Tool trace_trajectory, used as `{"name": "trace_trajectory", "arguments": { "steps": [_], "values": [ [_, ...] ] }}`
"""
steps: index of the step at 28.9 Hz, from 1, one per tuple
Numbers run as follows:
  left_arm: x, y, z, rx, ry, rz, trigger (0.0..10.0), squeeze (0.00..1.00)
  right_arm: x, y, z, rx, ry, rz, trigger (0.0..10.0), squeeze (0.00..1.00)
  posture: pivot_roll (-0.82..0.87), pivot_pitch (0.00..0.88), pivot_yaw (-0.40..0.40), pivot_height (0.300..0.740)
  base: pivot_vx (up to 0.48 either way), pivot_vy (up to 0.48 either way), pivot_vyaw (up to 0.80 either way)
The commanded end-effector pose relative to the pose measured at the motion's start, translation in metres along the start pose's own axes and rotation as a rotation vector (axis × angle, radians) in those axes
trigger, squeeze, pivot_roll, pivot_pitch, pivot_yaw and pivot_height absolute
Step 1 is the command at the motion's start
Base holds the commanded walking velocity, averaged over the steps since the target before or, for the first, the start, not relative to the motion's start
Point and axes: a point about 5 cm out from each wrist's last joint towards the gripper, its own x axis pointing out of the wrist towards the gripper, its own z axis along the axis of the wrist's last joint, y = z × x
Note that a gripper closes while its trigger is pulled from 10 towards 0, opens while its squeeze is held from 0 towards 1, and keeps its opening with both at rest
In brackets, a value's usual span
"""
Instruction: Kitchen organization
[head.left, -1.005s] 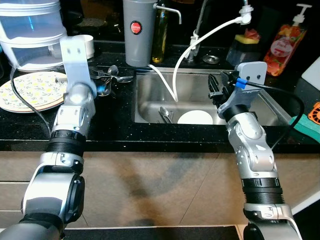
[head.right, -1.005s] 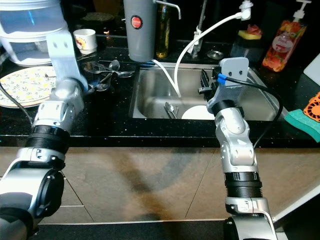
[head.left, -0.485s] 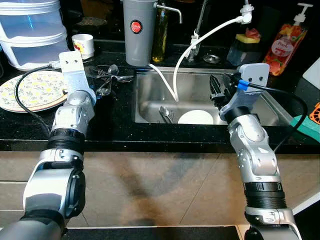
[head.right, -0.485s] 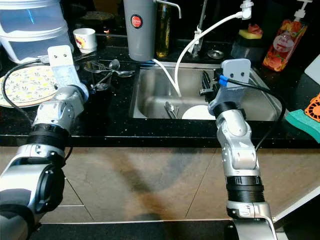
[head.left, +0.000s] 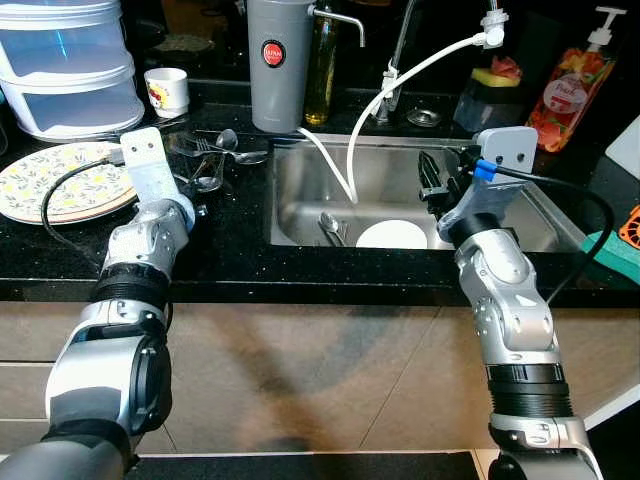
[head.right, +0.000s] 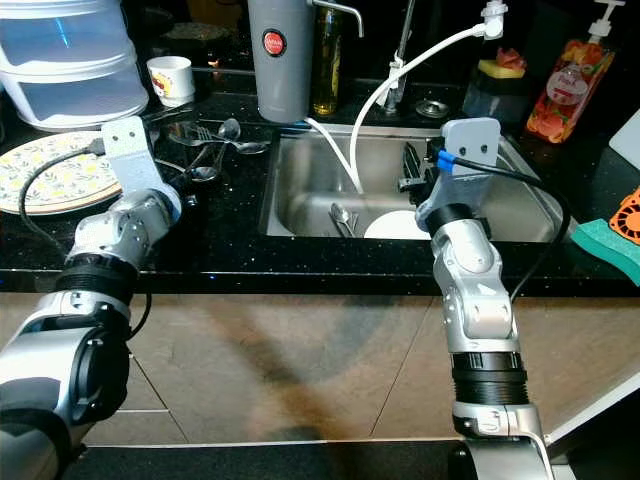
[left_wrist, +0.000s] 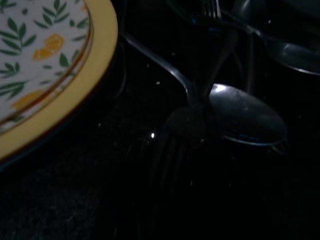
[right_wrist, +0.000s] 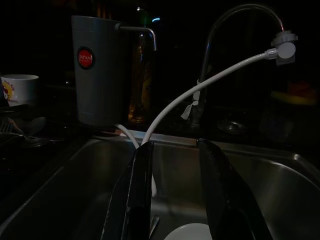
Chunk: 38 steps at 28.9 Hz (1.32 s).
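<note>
A heap of cutlery (head.left: 215, 160) lies on the black worktop (head.left: 230, 250) between two stacked flowered plates (head.left: 60, 180) and the sink (head.left: 400, 200). The sink holds one white plate (head.left: 392, 235) and two spoons (head.left: 330, 228). The left pincer (head.left: 190, 195) is low beside the cutlery; whether it is parted I cannot tell. The right pincer (right_wrist: 175, 190) hangs over the sink, fingers apart and holding nothing.

Black speckled countertop (head.left: 240, 250). Stainless sink (head.left: 300, 190) — white dish (head.left: 392, 234) inside. Plates (head.left: 40, 180) cream, yellow-rimmed, green leaf pattern. Grey canister (head.left: 277, 60) with red round label. White cup (head.left: 166, 90), white hose (head.left: 400, 85). Soap bottle (head.left: 570, 85) orange-red — white pump. Sponge (head.left: 612, 255) teal.
</note>
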Motion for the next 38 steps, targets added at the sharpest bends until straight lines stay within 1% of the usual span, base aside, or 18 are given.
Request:
{"name": "trace_trajectory", "arguments": {
  "steps": [1, 4, 5, 6, 8, 9, 20, 23, 24, 25, 26, 27, 29, 31, 32, 33, 35, 38],
  "values": [
    [0.002, 0.006, -0.009, 0.018, 0.032, 0.017, 10.0, 0.00, 0.001, 0.000, 0.002, -0.002, 0.003, 0.001, 10.0, 0.00, -0.02, 0.015, -0.045, 0.740, 0.000, 0.000, 0.00],
    [0.002, 0.007, -0.010, 0.021, 0.032, 0.022, 10.0, 0.00, 0.001, -0.001, 0.002, -0.004, 0.001, 0.000, 10.0, 0.00, -0.02, 0.012, -0.045, 0.740, 0.000, 0.000, 0.00],
    [0.003, 0.007, -0.011, 0.022, 0.033, 0.022, 4.8, 0.00, 0.001, -0.001, 0.002, -0.004, 0.001, -0.001, 10.0, 0.00, -0.02, 0.012, -0.046, 0.740, 0.000, 0.000, 0.00],
    [0.003, 0.007, -0.011, 0.025, 0.031, 0.020, 0.9, 0.00, 0.001, -0.001, 0.002, -0.005, 0.000, -0.001, 10.0, 0.00, -0.02, 0.012, -0.046, 0.740, 0.000, 0.000, 0.00],
    [0.003, 0.007, -0.010, 0.027, 0.028, 0.018, 0.9, 0.00, 0.001, -0.001, 0.002, -0.005, 0.000, -0.001, 10.0, 0.00, -0.02, 0.011, -0.047, 0.740, 0.000, 0.000, 0.00],
    [0.003, 0.007, -0.010, 0.031, 0.024, 0.018, 0.0, 0.00, 0.001, -0.001, 0.003, -0.005, 0.000, -0.002, 10.0, 0.00, -0.02, 0.010, -0.047, 0.740, 0.000, 0.000, 0.00],
    [0.002, 0.001, 0.004, 0.096, -0.071, 0.014, 0.0, 0.00, 0.001, -0.002, 0.004, -0.007, -0.003, -0.004, 10.0, 0.00, -0.02, 0.006, -0.047, 0.740, 0.000, 0.000, 0.00],
    [0.000, -0.001, 0.012, 0.123, -0.128, 0.023, 0.0, 0.00, 0.001, -0.002, 0.004, -0.007, -0.003, -0.004, 10.0, 0.00, -0.02, 0.006, -0.047, 0.740, 0.000, 0.000, 0.00],
    [-0.004, -0.005, 0.027, 0.165, -0.241, 0.027, 0.0, 0.00, 0.002, -0.003, 0.004, -0.008, -0.004, -0.004, 10.0, 0.00, -0.02, 0.006, -0.047, 0.740, 0.000, 0.000, 0.00],
    [-0.009, -0.009, 0.037, 0.168, -0.317, 0.018, 10.0, 0.00, 0.002, -0.003, 0.004, -0.008, -0.004, -0.004, 10.0, 0.00, -0.03, 0.002, -0.047, 0.740, 0.000, 0.000, 0.00],
    [-0.013, -0.013, 0.045, 0.172, -0.375, 0.009, 10.0, 0.00, 0.002, -0.003, 0.005, -0.008, -0.005, -0.004, 10.0, 0.00, -0.03, 0.002, -0.047, 0.740, 0.000, 0.000, 0.00],
    [-0.027, -0.027, 0.064, 0.200, -0.526, -0.049, 10.0, 0.00, 0.002, -0.003, 0.005, -0.008, -0.007, -0.004, 10.0, 0.00, -0.03, 0.002, -0.047, 0.740, 0.000, 0.000, 0.00],
    [-0.031, -0.034, 0.067, 0.218, -0.558, -0.079, 10.0, 0.00, 0.002, -0.003, 0.005, -0.008, -0.007, -0.005, 10.0, 0.00, -0.02, 0.000, -0.047, 0.740, 0.000, 0.000, 0.00],
    [-0.038, -0.053, 0.064, 0.271, -0.579, -0.191, 10.0, 0.00, 0.002, -0.003, 0.005, -0.008, -0.008, -0.007, 10.0, 0.00, -0.02, 0.000, -0.047, 0.740, 0.000, 0.000, 0.00],
    [-0.041, -0.078, 0.045, 0.369, -0.529, -0.344, 10.0, 0.00, 0.003, -0.003, 0.005, -0.008, -0.011, -0.010, 10.0, 0.00, -0.02, 0.000, -0.045, 0.740, 0.000, 0.000, 0.00],
    [-0.041, -0.078, 0.045, 0.369, -0.529, -0.344, 10.0, 0.00, 0.003, -0.003, 0.005, -0.008, -0.011, -0.010, 10.0, 0.00, -0.02, 0.000, -0.045, 0.740, 0.000, 0.000, 0.00],
    [-0.042, -0.102, 0.010, 0.485, -0.395, -0.496, 10.0, 0.00, 0.004, -0.003, 0.006, -0.007, -0.015, -0.014, 10.0, 0.00, -0.02, 0.000, -0.040, 0.740, 0.000, 0.000, 0.00],
    [-0.032, -0.113, -0.044, 0.643, -0.174, -0.500, 10.0, 0.00, 0.006, -0.002, 0.006, -0.006, -0.017, -0.016, 10.0, 0.00, -0.02, 0.000, -0.036, 0.740, 0.000, 0.000, 0.00]
  ]
}}
